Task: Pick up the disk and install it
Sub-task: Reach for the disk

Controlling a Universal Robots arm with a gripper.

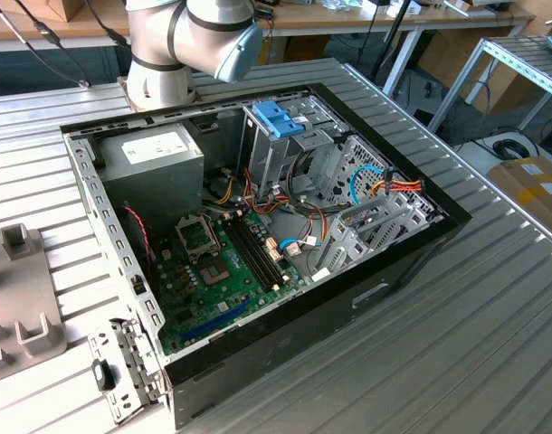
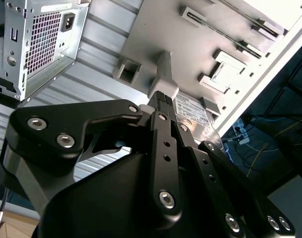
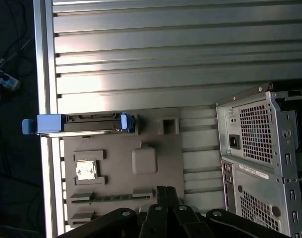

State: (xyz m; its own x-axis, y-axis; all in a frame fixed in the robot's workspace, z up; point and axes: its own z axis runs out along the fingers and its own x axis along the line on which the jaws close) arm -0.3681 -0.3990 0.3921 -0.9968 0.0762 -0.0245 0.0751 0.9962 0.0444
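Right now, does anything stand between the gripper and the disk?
Nothing visible is in the way. In the first wrist view the disk sits on edge at one end of the grey tray, and the gripper hangs above the other end. Between them lie just the tray's low moulded blocks.

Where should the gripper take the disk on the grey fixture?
Probably mid-length, across its two broad faces, coming from above onto the free long edge. In the first wrist view the disk stands on edge at one end of the grey fixture, and blue frame pieces cover both short ends.
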